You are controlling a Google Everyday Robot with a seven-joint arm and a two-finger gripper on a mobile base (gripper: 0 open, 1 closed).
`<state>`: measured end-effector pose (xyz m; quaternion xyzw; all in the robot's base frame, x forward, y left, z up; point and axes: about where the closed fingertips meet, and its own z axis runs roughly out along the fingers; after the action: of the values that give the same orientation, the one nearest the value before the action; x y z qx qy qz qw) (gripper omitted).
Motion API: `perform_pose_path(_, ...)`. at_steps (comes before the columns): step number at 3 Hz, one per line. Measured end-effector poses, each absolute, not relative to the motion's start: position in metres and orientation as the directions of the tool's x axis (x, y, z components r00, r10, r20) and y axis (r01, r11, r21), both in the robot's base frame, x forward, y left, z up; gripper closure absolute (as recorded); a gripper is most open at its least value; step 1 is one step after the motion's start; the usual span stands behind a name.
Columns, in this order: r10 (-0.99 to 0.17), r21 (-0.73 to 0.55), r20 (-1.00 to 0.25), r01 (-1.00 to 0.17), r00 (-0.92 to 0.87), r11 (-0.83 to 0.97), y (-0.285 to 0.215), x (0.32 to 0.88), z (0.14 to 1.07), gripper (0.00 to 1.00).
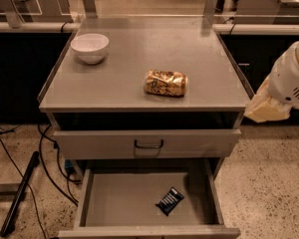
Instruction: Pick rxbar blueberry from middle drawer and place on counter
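Observation:
The rxbar blueberry [169, 200], a small dark wrapper with white lettering, lies flat on the floor of the open middle drawer [114, 203], right of centre. The grey counter [139, 68] is above it. My gripper [266, 106], a cream part at the end of the white arm [294, 78], hangs at the right edge of the view, beside the counter's front right corner. It is well above and to the right of the bar and holds nothing that I can see.
A white bowl [89, 47] stands at the counter's back left. A crumpled gold-and-brown can [165, 82] lies near the counter's middle. A drawer front with a black handle [148, 144] is above the open drawer. Cables [45, 153] lie on the floor at left.

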<state>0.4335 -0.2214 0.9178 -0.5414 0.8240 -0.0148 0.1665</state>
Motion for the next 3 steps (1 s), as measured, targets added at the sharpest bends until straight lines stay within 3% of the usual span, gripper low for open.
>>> perform_pose_path(1, -0.844, -0.167, -0.285, -0.843, -0.454, 0.510, -0.222, 0.431, 0.873, 0.99)
perform_pose_path(3, -0.674, 0.012, -0.445, -0.757, -0.589, 0.653, -0.200, 0.406, 0.745, 1.00)
